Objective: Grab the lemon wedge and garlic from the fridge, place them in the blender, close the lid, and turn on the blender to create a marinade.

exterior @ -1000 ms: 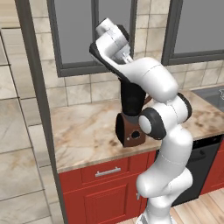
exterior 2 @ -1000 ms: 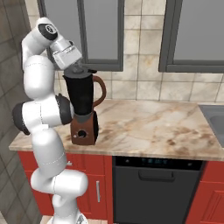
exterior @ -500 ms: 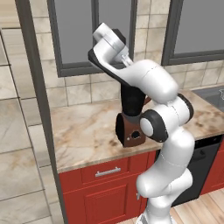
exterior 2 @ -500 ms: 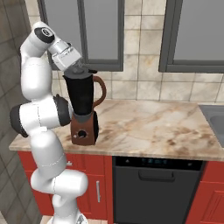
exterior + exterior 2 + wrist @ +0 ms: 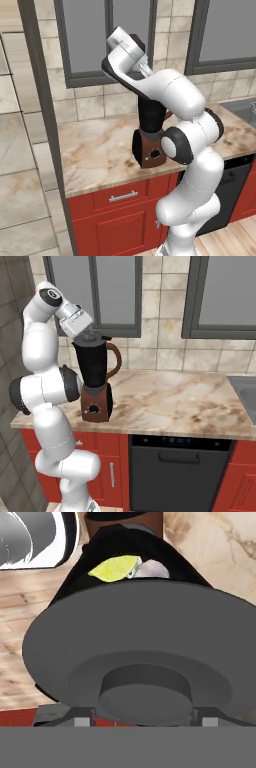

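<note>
Lid (image 5: 130, 642): broad grey disc across the middle of the hand view, central knob at bottom centre, flanked on both sides by the fingertips (image 5: 82, 721). Gripper (image 5: 145, 722) is open around the knob, not holding the lid.

Past the lid's far edge, at upper centre, the covered blender (image 5: 100, 557) jar shows the lemon wedge (image 5: 115, 568) and the garlic (image 5: 151, 570) lying side by side inside, touching or nearly so.

Right base view: gripper (image 5: 89, 335) sits at upper left, directly over the mouth of the blender (image 5: 95, 381); whether the lid is seated cannot be told. Blender stands on the marble counter (image 5: 175, 401), left of centre.

Left base view: blender (image 5: 149, 135) at centre, largely behind the arm.
</note>
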